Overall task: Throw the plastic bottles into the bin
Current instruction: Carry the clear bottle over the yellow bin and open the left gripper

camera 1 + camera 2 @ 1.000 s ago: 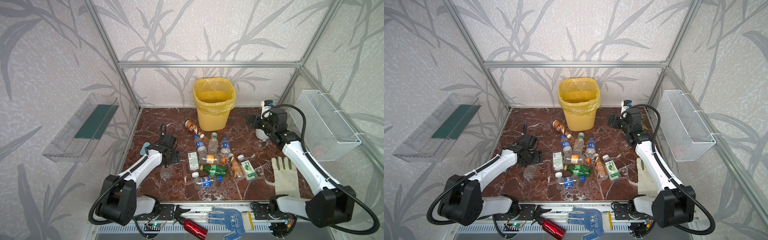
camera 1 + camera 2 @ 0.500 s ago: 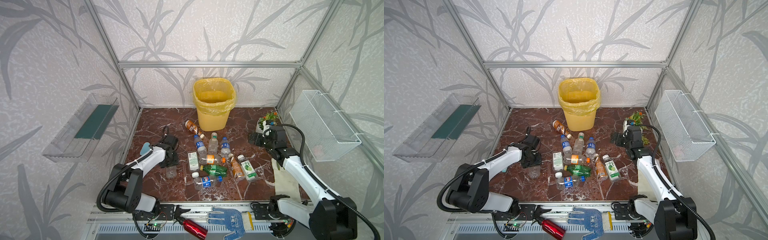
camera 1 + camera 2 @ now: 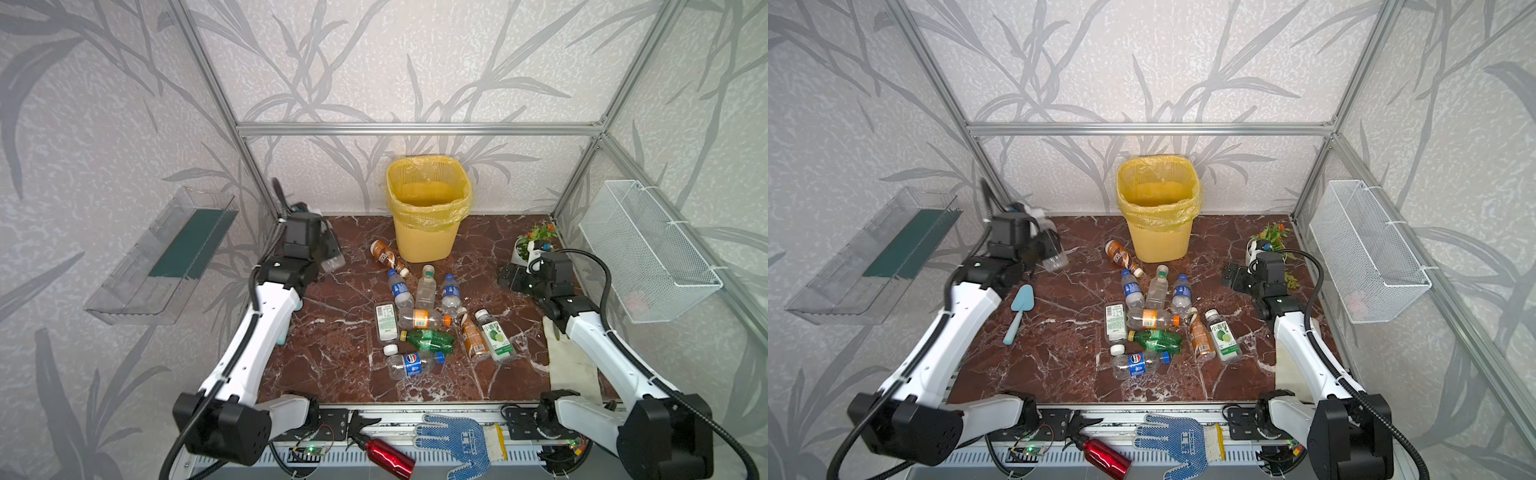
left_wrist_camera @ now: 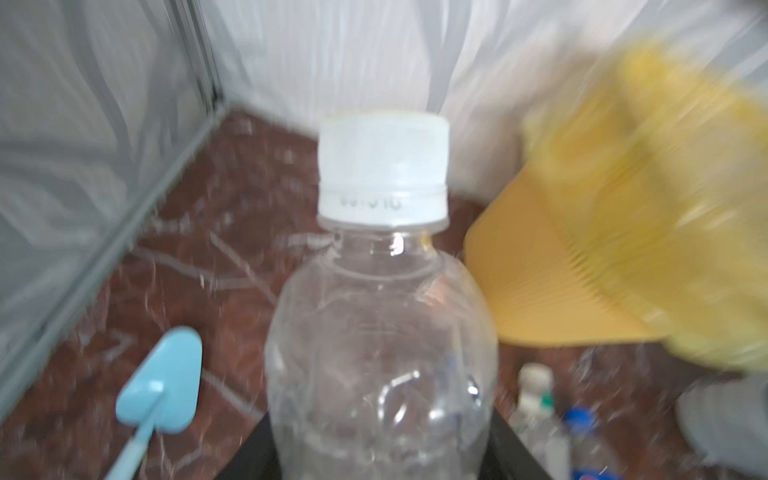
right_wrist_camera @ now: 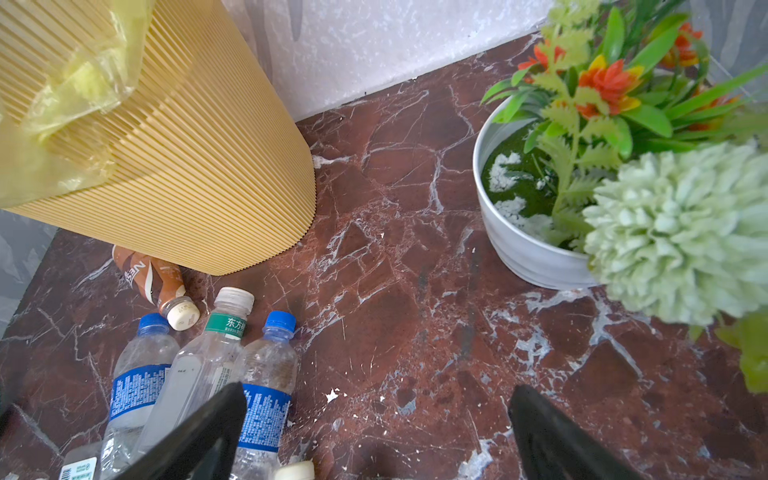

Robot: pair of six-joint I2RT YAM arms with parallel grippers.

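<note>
The left gripper (image 3: pixel 325 249), down at the surface (image 3: pixel 332 365) a second ago, is now raised near the back-left corner. It is clamped on a clear bottle (image 4: pixel 382 332) with a white cap, left of the bin (image 3: pixel 424 243) and apart from it. The right gripper (image 5: pixel 374 436) has dropped low beside a white flowerpot (image 5: pixel 519 249), its jaws wide apart around nothing. The yellow bin shows its bag liner (image 3: pixel 428 208) inside. The other plastic bottles (image 3: pixel 424 320) lie clustered on the surface in front of it. On the side walls hang a wire basket (image 3: pixel 648 257) and a clear wall tray (image 3: pixel 124 307) holding a dark green sheet (image 3: pixel 191 245).
</note>
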